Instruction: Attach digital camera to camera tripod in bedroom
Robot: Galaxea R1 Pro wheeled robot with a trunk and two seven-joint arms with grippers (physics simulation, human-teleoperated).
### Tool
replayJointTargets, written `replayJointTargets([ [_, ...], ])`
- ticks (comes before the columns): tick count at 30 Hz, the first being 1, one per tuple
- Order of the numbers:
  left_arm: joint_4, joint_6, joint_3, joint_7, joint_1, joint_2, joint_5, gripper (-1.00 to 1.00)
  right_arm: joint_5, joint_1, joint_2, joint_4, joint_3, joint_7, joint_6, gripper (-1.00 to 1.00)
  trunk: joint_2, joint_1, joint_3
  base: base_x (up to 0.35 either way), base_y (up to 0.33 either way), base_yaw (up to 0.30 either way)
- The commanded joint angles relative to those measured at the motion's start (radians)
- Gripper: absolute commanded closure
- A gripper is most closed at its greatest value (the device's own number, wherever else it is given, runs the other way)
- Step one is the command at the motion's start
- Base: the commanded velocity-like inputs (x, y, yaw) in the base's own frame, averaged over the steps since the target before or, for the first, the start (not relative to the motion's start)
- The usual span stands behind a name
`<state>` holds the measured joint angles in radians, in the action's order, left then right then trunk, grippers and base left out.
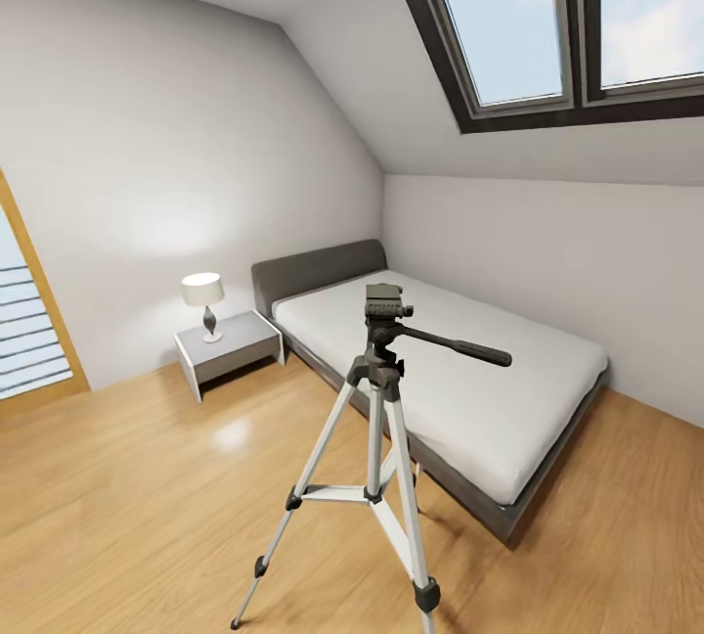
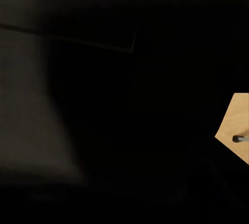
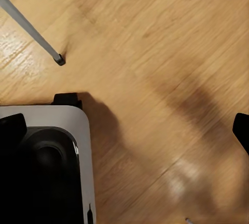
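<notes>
- Three silver legs with black feet hold the tripod [image 1: 376,438] upright on the light wood floor [image 1: 147,477], just in front of the foot corner of the bed [image 1: 469,389].
- Its black head carries a flat plate on top with nothing mounted on it, and a long black handle sticks out to the right over the white mattress.
- The bed has a grey frame and headboard and sits in the corner under the sloped ceiling, below a dark-framed skylight [image 1: 567,18].
- A low grey nightstand [image 1: 227,348] stands just beside the headboard, with a small white-shaded lamp [image 1: 203,301] on it.
- The left wrist view is almost all dark; a small wedge of wood floor shows at one edge, and I cannot tell how the left gripper's fingers stand.
- The right wrist view looks down on the floor, one thin tripod leg ending in a black foot, and the rounded white-and-black edge of the robot's base [image 3: 46,162].
- Dark fingertips show at the left and right edges; the right gripper is spread wide.
</notes>
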<state>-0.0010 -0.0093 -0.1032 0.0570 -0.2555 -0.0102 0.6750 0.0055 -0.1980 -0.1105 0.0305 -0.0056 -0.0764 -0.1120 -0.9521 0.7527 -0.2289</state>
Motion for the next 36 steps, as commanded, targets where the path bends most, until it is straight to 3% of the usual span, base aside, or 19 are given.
replayJointTargets([
  [1, 0.0, -0.001, -0.009, 0.002, -0.001, 0.0, 0.006, 1.0, 0.001, -0.001, 0.0, 0.003, -0.001, -0.002, -0.006, -1.0, -0.001, 0.0, -0.001, -0.064, -0.008, 0.0],
  [16, 0.0, 0.0, -0.009, 0.002, -0.001, -0.002, 0.006, 1.0, 0.001, -0.001, 0.0, 0.003, -0.001, -0.002, -0.008, -1.0, -0.001, 0.0, -0.001, -0.182, -0.076, 0.0],
  [36, 0.0, 0.0, -0.009, 0.003, -0.001, -0.001, 0.006, 1.0, 0.0, -0.001, 0.0, 0.003, -0.001, -0.007, -0.006, -1.0, -0.001, 0.0, -0.001, -0.013, -0.006, 0.0],
])
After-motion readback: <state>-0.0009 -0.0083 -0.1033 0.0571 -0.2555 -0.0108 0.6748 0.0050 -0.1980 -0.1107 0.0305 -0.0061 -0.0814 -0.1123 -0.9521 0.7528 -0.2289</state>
